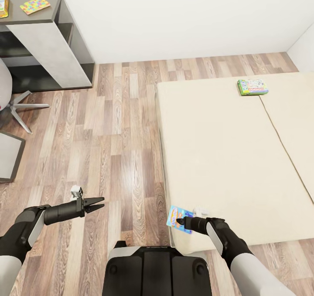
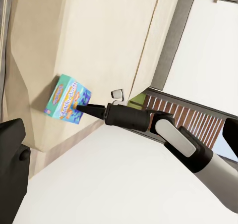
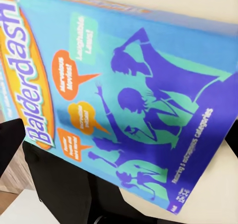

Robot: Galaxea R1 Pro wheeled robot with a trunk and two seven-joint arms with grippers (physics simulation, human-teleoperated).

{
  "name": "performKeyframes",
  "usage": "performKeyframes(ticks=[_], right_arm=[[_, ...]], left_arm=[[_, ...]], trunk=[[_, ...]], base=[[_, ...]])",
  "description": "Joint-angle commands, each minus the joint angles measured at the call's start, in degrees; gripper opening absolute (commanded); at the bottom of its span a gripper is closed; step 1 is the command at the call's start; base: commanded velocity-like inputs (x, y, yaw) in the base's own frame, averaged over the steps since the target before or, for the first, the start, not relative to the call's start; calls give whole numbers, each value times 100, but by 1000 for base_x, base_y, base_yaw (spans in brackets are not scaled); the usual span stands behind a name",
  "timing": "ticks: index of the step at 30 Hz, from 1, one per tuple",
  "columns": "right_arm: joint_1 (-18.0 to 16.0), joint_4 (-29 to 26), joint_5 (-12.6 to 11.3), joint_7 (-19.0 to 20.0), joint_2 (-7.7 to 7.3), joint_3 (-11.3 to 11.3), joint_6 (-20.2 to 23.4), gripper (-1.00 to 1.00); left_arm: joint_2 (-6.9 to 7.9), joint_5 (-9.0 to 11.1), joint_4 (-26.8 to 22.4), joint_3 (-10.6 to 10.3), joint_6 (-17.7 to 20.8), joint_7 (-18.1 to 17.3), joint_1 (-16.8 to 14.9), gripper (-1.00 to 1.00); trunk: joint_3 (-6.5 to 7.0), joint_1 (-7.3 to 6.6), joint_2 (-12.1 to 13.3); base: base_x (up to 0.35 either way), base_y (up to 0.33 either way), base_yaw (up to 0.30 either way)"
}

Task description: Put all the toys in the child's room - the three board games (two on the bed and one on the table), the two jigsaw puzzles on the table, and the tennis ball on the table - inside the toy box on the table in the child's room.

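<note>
Blue glossy board game (image 1: pixel 179 219) overhangs smooth cream bed (image 1: pixel 226 156) beside right end effector (image 1: pixel 180 221).

office chair (image 1: pixel 11 102) | dark cabinet corner (image 1: pixel 8 161) | white wall (image 1: pixel 183 17)

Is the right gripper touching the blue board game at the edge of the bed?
Cannot tell. In the left wrist view, the right gripper tip overlaps the blue board game on the bed, but neither contact nor a gap shows plainly.
</note>
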Motion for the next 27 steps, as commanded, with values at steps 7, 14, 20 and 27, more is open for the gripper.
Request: performKeyframes(ticks=[7,14,20,27], right_arm=[[0,-8,-46,-8,0,1,34,100],[0,-8,-47,-5,0,2,34,100],[0,-8,-47,-5,0,0,34,100],[0,-8,-47,-8,0,-1,34,100]], left_arm=[[1,9,-1,-1,59,-14,-1,100],[1,9,-1,-1,59,-14,-1,100],[1,9,-1,-1,61,-14,-1,100],[1,9,-1,-1,60,-14,-1,100]], trunk=[[-6,3,-9],[-6,3,-9],[-6,3,-9],[-6,3,-9]], base=[[0,0,0],[0,0,0],[0,6,0],[0,56,0]])
